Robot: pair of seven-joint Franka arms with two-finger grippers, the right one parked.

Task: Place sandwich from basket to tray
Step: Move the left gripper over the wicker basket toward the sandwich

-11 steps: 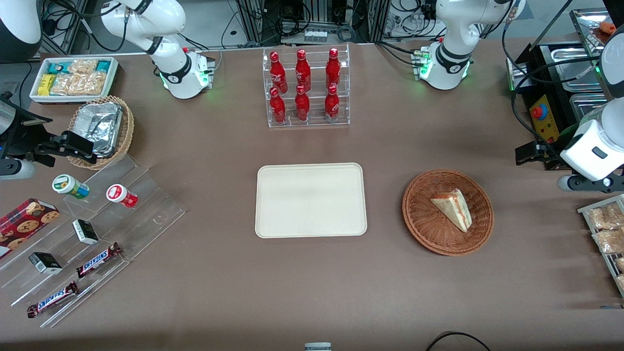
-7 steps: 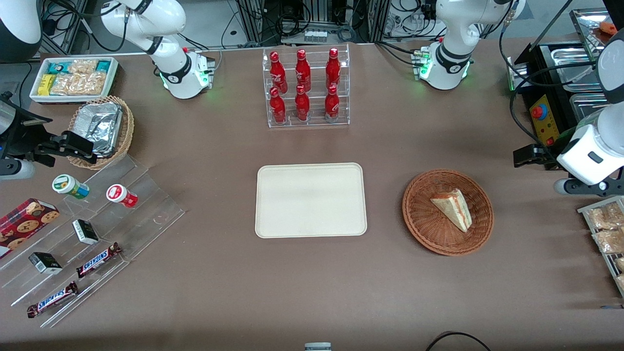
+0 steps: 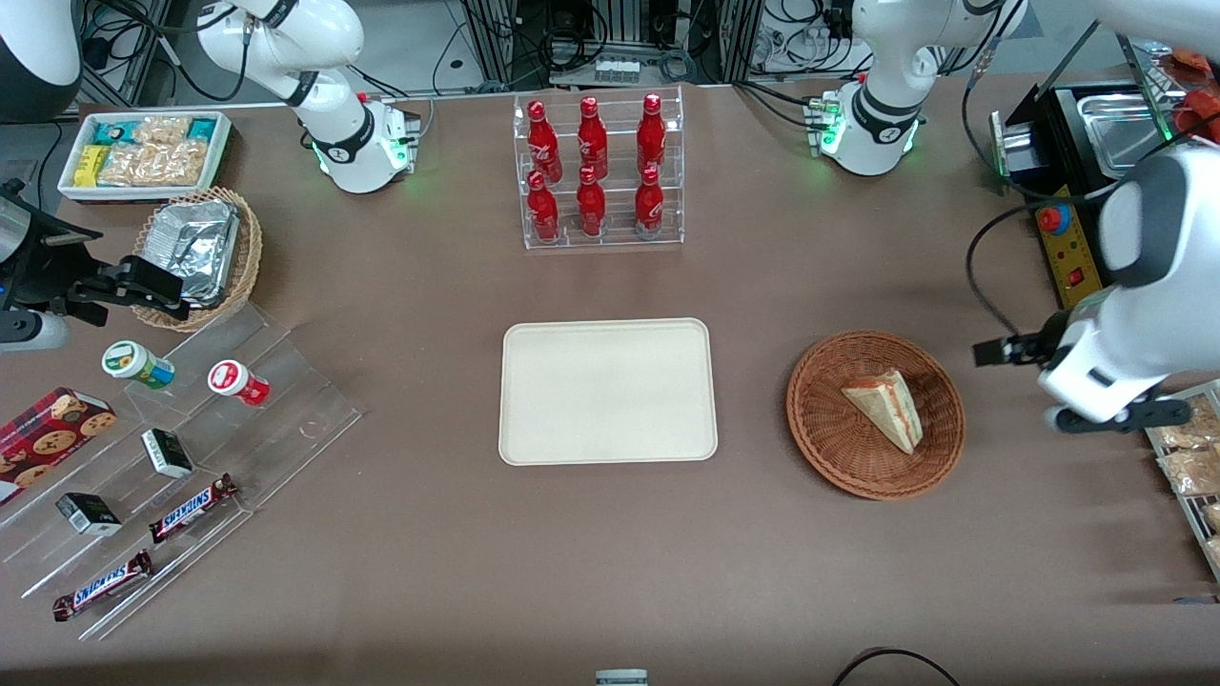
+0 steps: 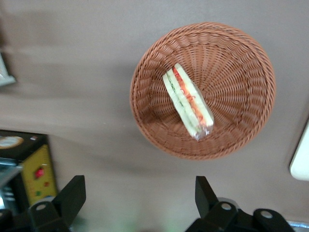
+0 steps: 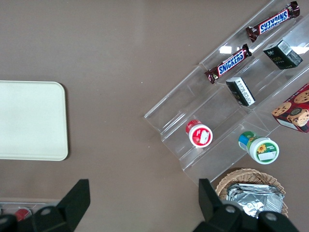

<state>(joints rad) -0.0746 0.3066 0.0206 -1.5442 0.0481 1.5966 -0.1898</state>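
Observation:
The sandwich (image 3: 886, 408), a pale wedge with red and green filling, lies in the reddish-brown wicker basket (image 3: 829, 448). The cream tray (image 3: 607, 391) lies bare beside the basket, toward the parked arm's end. My left gripper (image 3: 1115, 417) hangs above the table beside the basket, toward the working arm's end. In the left wrist view the gripper (image 4: 137, 198) is open and empty over bare table, short of the basket (image 4: 241, 72) and the sandwich (image 4: 187, 99). A tray corner (image 4: 301, 159) also shows there, and the tray shows in the right wrist view (image 5: 29, 121).
A clear rack of red bottles (image 3: 599, 171) stands farther from the camera than the tray. A wire rack of snack packets (image 3: 1187, 457) and a yellow control box (image 3: 1063, 238) lie close to my gripper. A stepped acrylic stand (image 3: 172, 457), foil basket (image 3: 200, 252) and white bin (image 3: 143, 152) lie at the parked arm's end.
My left arm has swung toward the basket and nearer to the front camera. The sandwich, basket and tray have not moved.

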